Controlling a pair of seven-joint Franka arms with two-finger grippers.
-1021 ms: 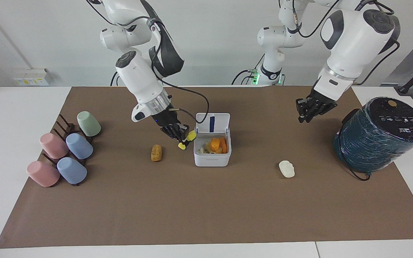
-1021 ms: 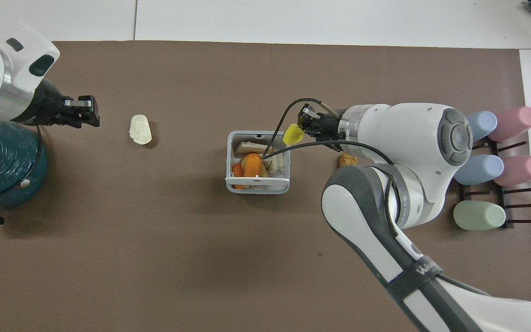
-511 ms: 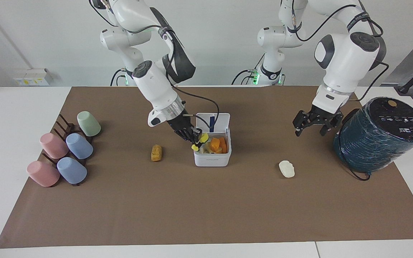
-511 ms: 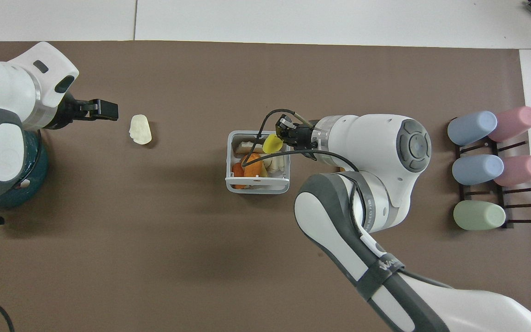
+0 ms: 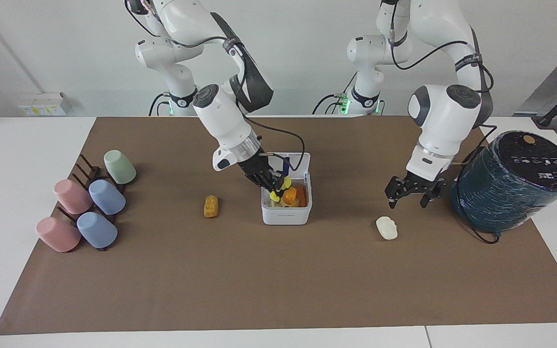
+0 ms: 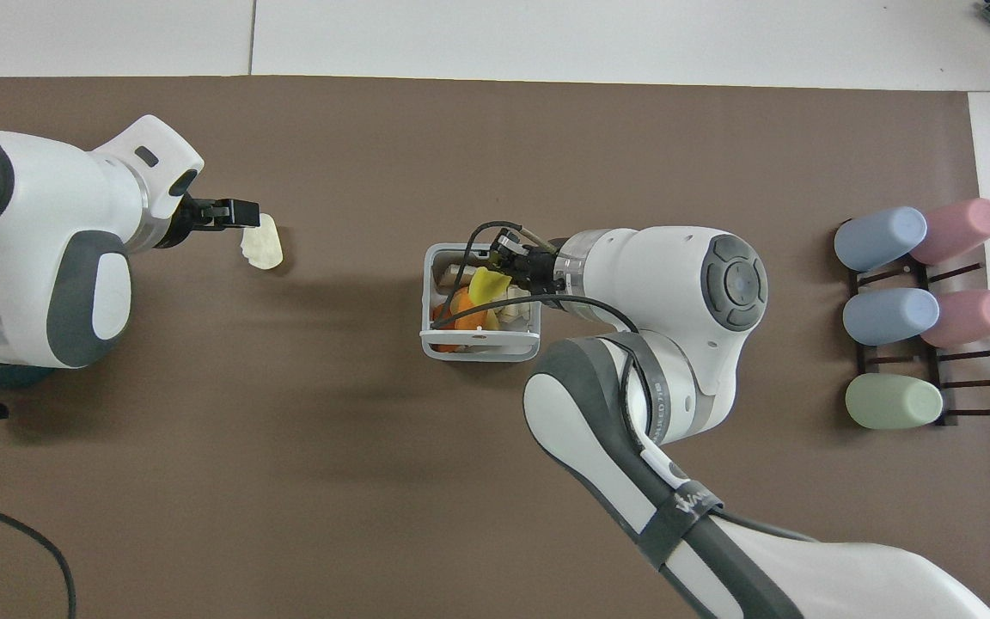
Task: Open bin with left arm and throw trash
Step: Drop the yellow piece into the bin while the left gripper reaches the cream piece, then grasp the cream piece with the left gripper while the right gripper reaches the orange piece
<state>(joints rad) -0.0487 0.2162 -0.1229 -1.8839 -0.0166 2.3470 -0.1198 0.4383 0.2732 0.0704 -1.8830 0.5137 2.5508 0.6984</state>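
Observation:
The white bin (image 5: 285, 215) stands mid-table with its lid (image 5: 301, 161) tipped up, and orange and pale scraps lie inside. My right gripper (image 5: 275, 186) hangs just over the bin's opening (image 6: 478, 351), opening to let go of the yellow trash lump (image 6: 485, 284). An orange-brown trash lump (image 5: 211, 206) lies on the mat beside the bin, toward the right arm's end; the right arm hides it in the overhead view. My left gripper (image 5: 408, 199) is open, well above the mat, near the creamy white trash lump (image 5: 386, 227) (image 6: 262, 242) and not touching it.
A big dark teal cylinder (image 5: 510, 186) with a black top stands at the left arm's end, close beside the left gripper. Several pastel cups (image 5: 90, 203) (image 6: 907, 309) lie on a dark rack at the right arm's end. A brown mat (image 5: 278, 280) covers the table.
My right gripper carried the yellow lump from beside the bin to over its opening. My left gripper opened, swung away from the robots and came down toward the white lump.

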